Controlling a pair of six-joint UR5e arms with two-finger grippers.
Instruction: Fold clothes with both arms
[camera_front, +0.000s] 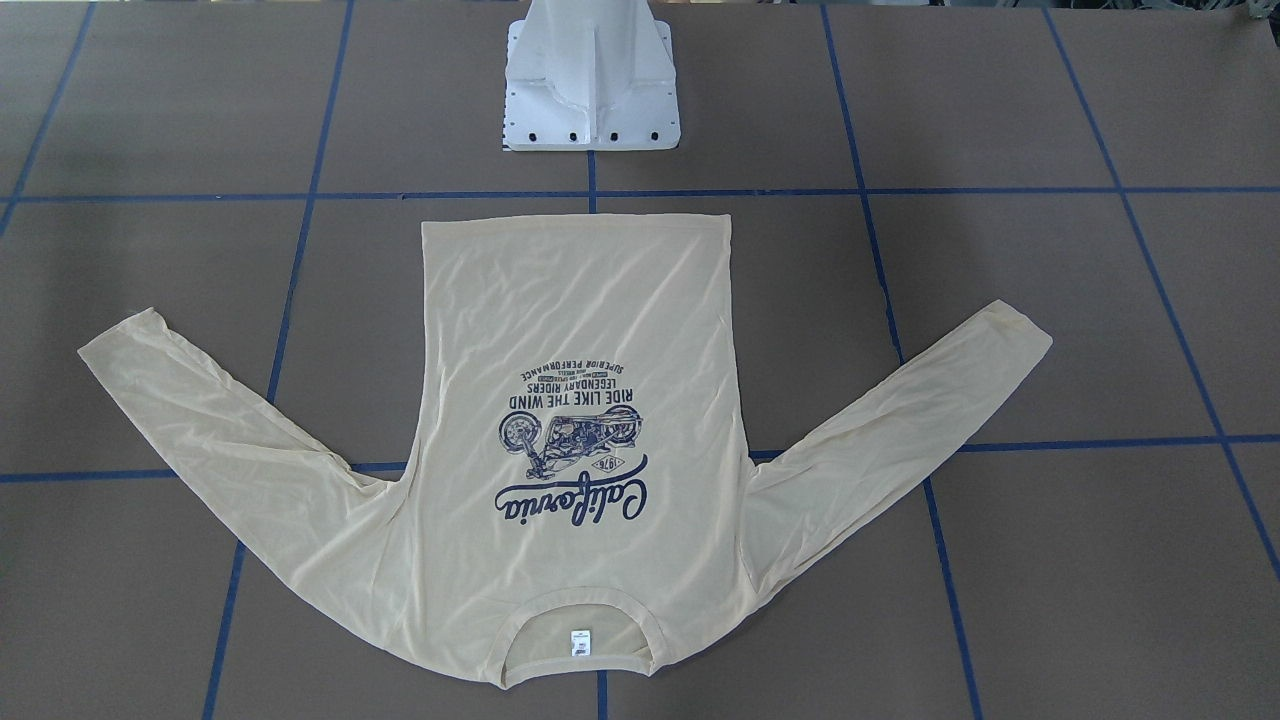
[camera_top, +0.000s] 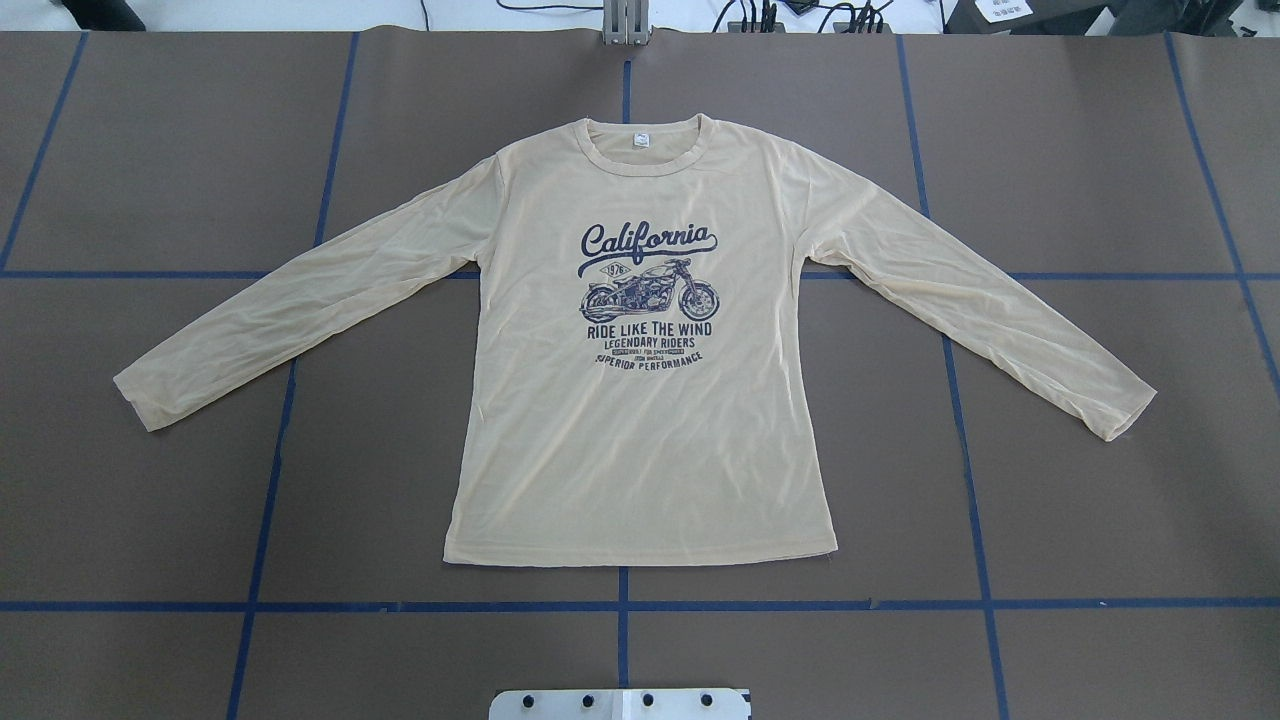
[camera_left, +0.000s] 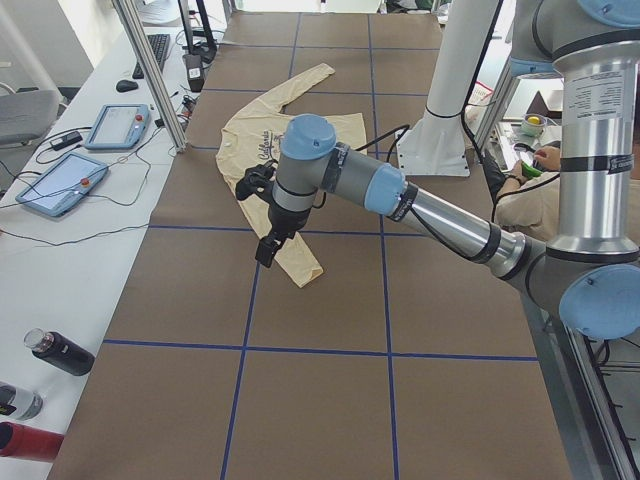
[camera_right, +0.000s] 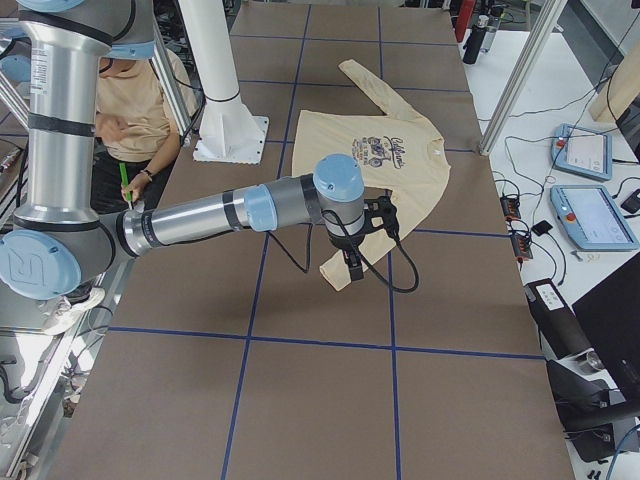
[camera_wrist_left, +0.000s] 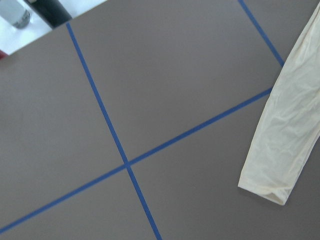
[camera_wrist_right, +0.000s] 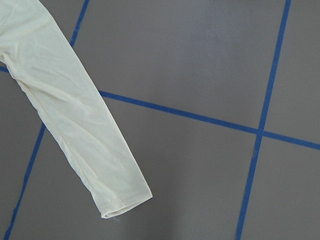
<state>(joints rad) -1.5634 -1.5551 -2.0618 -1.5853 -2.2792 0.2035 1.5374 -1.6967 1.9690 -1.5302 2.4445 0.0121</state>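
On the brown bench (camera_top: 200, 500) the shirt (camera_top: 640, 430) lies flat, print up, with its collar (camera_top: 645, 152) on the far side from the robot and its hem near the white base (camera_top: 620, 703). Its 2 sleeves spread out left and right, slanting back toward the robot. The left arm (camera_left: 440, 215) hangs out beyond the left cuff (camera_wrist_left: 267, 187), and the right arm (camera_right: 200, 220) out beyond the right cuff (camera_wrist_right: 125, 202). I cannot tell whether the left jaws or right jaws are released or clenched, as only the side views show them.
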